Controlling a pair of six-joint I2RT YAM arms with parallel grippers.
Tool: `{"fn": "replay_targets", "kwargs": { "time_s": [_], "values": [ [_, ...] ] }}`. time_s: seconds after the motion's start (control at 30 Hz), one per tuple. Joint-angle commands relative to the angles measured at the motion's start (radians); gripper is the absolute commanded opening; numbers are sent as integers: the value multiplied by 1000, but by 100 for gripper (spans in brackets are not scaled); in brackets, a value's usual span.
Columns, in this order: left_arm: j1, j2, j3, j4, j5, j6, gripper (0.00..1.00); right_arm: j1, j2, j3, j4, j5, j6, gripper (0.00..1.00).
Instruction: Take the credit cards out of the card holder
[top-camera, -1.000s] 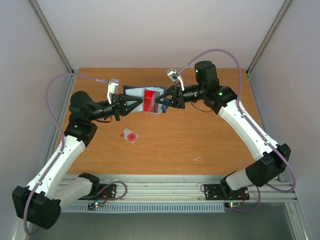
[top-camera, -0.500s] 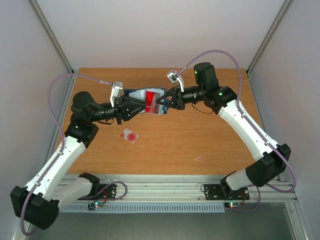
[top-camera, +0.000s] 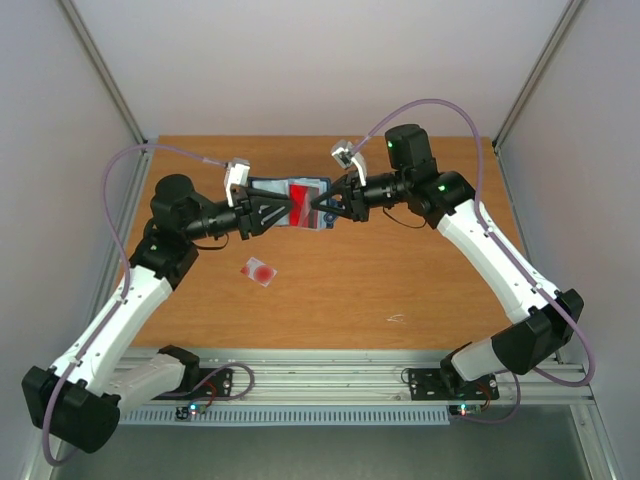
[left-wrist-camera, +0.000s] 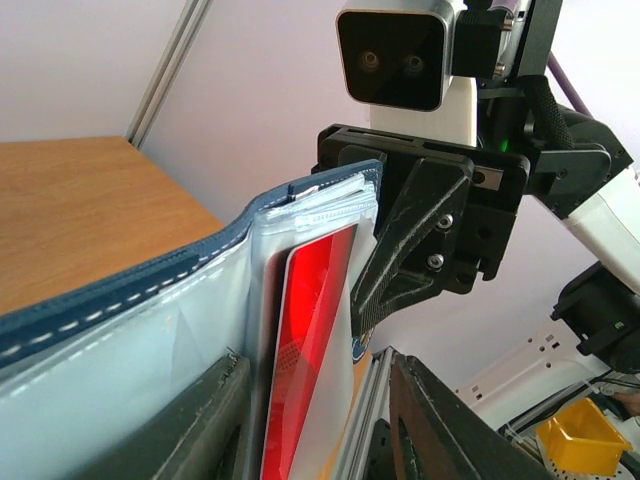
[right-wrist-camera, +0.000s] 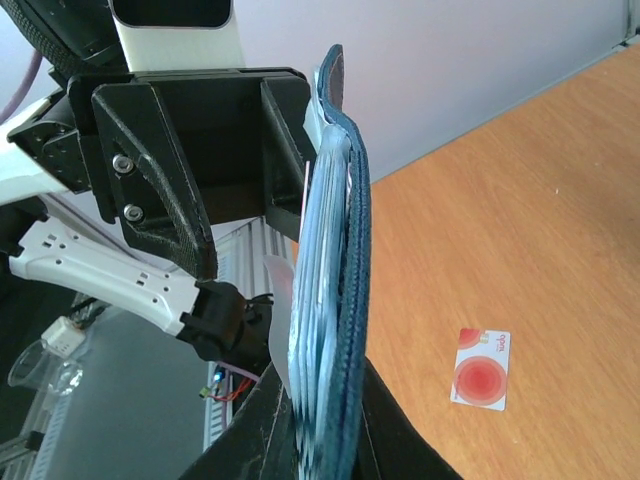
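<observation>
Tabletop (top-camera: 400, 280) holds one pale card (top-camera: 260, 271); right gripper (top-camera: 317, 207) pinches holder (top-camera: 268, 186); left gripper (top-camera: 291, 207) spread around one red card (top-camera: 300, 190).

White-black arms (top-camera: 112, 325), apparently lilac cables (top-camera: 430, 101)

Jaws block both card holder (left-wrist-camera: 120, 300) ends; pale card (top-camera: 260, 271) seemingly unobstructed.

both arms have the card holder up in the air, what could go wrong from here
1. The left jaws sit open on either side of the red card and the clear pocket beside it. Closing might pinch the pocket too, so the card would not slide out.
2. Only the right jaws clamp the card holder, at one end, above the table. A hard pull could twist it or tug it loose.
</observation>
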Motion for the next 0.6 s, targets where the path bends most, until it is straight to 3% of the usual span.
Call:
{"fn": "replay_targets", "kwargs": {
  "time_s": [0.0, 0.17, 0.3, 0.57],
  "values": [
    [2, 24, 37, 14, 9, -3, 40, 20, -34, 35, 57, -70, -28, 1],
    [-9, 52, 41, 69, 34, -29, 45, 31, -32, 37, 95, -145, -43, 1],
    [-22, 63, 34, 242, 115, -101, 46, 31, -24, 33, 91, -161, -75, 1],
    [-72, 82, 69, 331, 201, -106, 43, 31, 49, 86, 133, 18, -23, 1]
  ]
}}
